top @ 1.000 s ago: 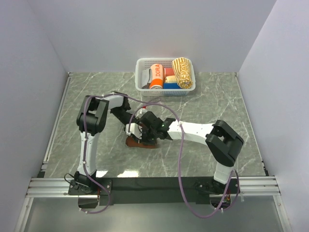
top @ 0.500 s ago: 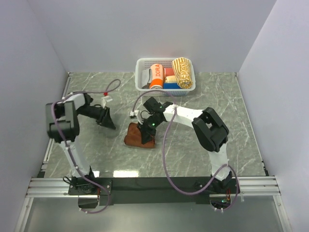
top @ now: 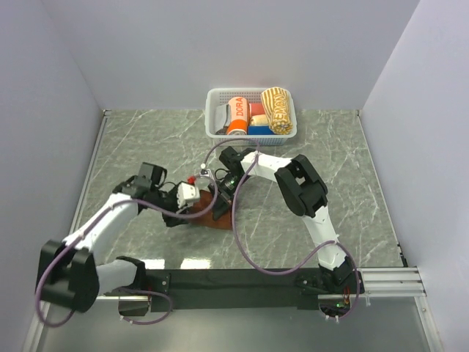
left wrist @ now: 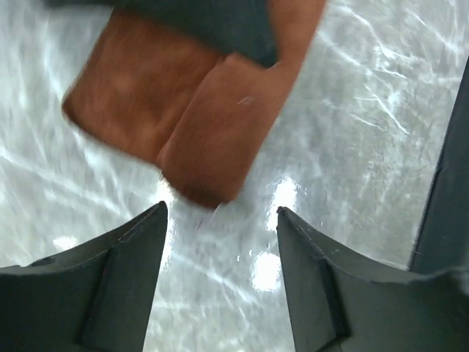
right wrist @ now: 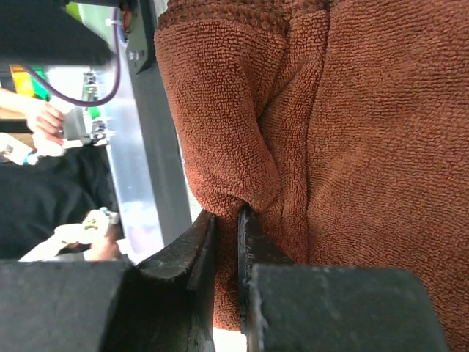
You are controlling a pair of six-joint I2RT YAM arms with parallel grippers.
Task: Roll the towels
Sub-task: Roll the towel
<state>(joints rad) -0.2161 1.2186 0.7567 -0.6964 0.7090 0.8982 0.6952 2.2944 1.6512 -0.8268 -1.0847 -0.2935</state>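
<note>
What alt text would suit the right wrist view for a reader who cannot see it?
Close-up of the right gripper pinching a fold of the rust-brown towel between its dark, nearly shut jaws. The looped terry cloth fills most of the frame, with a grey rail visible at the left.

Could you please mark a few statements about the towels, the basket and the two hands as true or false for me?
1. The white basket stands at the far side of the table, beyond both arms. True.
2. The right hand pinches a fold of the rust-brown towel. True.
3. The left hand is shut on that towel. False: it is open, and the towel lies just ahead of its fingers, not gripped.
4. The cream-yellow towel lies flat on the table. False: it sits rolled in the basket.
</note>
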